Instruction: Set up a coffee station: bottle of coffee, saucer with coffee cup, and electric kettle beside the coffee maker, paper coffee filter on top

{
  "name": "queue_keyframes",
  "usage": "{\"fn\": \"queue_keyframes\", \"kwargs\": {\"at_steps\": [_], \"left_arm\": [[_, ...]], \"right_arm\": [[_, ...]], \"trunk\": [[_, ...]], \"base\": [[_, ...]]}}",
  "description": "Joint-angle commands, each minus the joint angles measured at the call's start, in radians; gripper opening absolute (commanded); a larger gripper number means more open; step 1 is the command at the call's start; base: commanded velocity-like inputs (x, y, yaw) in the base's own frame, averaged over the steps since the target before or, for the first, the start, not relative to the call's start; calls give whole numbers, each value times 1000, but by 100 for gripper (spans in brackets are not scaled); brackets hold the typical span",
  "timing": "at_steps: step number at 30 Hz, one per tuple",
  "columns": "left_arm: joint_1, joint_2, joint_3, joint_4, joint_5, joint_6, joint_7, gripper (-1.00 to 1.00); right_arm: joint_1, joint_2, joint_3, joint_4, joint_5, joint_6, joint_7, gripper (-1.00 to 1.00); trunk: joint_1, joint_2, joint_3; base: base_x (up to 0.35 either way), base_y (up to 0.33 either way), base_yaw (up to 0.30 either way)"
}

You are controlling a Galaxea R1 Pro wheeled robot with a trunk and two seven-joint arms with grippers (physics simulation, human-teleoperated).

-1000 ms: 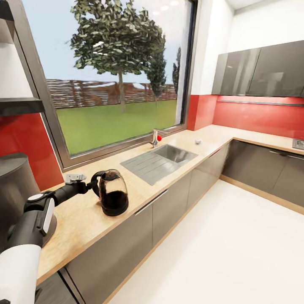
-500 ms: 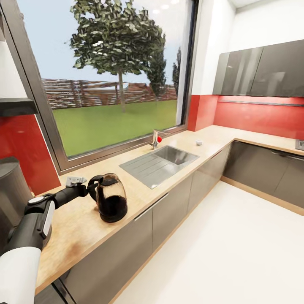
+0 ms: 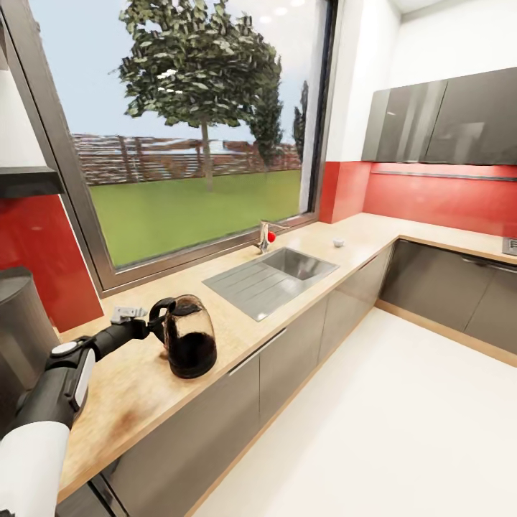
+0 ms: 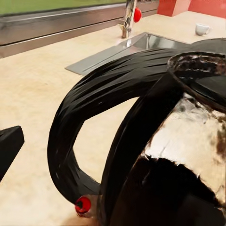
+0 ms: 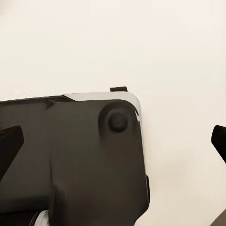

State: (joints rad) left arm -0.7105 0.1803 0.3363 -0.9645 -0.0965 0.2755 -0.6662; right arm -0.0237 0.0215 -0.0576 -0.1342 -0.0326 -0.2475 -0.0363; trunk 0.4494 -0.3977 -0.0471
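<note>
Kettle [image 3: 189, 345] stands on the counter [image 3: 237, 327] at 7 o'clock of the sink [image 3: 271, 278]. Left gripper [image 3: 154, 328] sits at its handle [image 4: 94, 108], fingers spread. Right gripper's [image 5: 113, 141] fingers are spread too.

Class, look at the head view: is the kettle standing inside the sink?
No, the kettle stands on the wooden countertop, apart from the sink.

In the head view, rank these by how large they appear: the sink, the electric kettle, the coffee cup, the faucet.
Largest to smallest as they appear:
1. sink, with its drainboard
2. electric kettle
3. faucet
4. coffee cup

The kettle stands much nearer the camera than the rest, so its apparent size is inflated; the cup sits farthest back.
</note>
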Motion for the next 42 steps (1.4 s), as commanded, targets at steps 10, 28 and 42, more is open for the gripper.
{"fn": "queue_keyframes", "kwargs": {"at_steps": [10,28,42], "left_arm": [[-1,-6,2,6,-8,-13,31,100],[6,44,7,1,-31,-12,22,100],[6,62,6,2,-31,-12,23,100]], "right_arm": [[-1,1,-5,1,-4,-4,1,100],[-2,15,-5,1,-3,-2,1,100],[-1,15,-5,0,-3,-2,1,100]], "trunk": [[1,-2,-2],[1,-2,-2],[1,-2,-2]], "base": [[0,0,0],[0,0,0],[32,0,0]]}}
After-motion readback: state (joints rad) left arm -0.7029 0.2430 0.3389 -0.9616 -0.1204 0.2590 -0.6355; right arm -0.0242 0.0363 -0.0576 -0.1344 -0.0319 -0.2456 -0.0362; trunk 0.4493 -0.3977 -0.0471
